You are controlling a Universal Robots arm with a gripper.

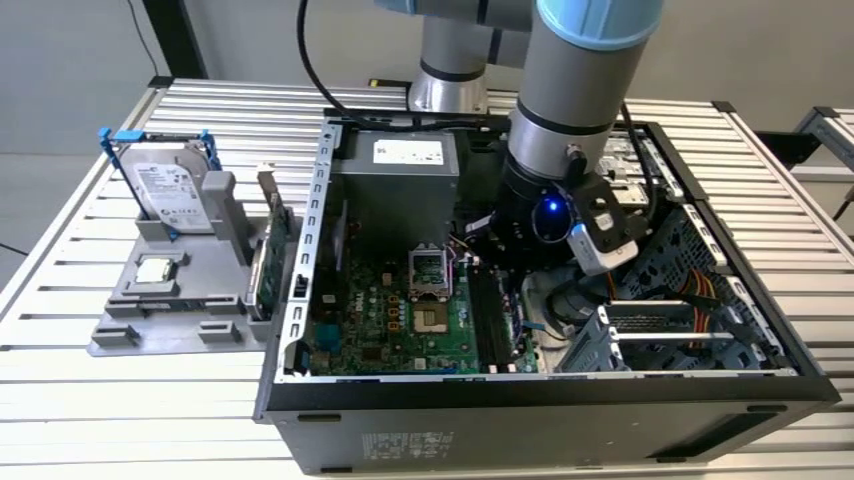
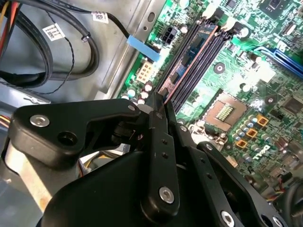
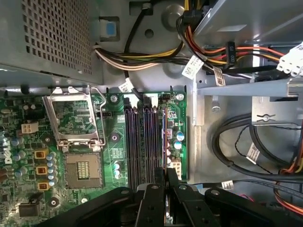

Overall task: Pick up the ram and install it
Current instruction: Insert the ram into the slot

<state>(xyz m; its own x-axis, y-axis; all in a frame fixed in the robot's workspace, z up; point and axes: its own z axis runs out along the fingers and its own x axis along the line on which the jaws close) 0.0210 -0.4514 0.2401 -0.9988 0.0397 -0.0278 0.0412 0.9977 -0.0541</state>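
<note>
Arm reaching down into the open computer case (image 1: 534, 395), gripper (image 2: 158, 101) hovering low over the memory slots (image 3: 142, 142) on the green motherboard (image 3: 71, 137). The ram (image 2: 191, 52) is sitting edge-up in the slot bank nearest the drive-cage side, bluish-dark with a reddish edge in the second wrist view; in the first wrist view it is showing as a thin line (image 3: 164, 137) running toward 12 o'clock from the fingertips, with the CPU socket (image 3: 83, 169) lying out toward 9 o'clock. Judging the stick light, stiff, thin and fragile: it is best gripped by its long flat faces near one end or mid-length, away from the contact edge, and pressed straight down, since twisting could crack it or bend the slot latches. Fingers are standing narrow, almost together, pinching the near end of the stick between the tips as far as both wrist views are showing; contact looks real but the exact bite is partly hidden by the finger bodies. Cannot tell whether the stick is fully seated or only resting in the slot. Bundled power cables (image 3: 142, 59) are lying near 12 o'clock, apart from the gripper
</note>
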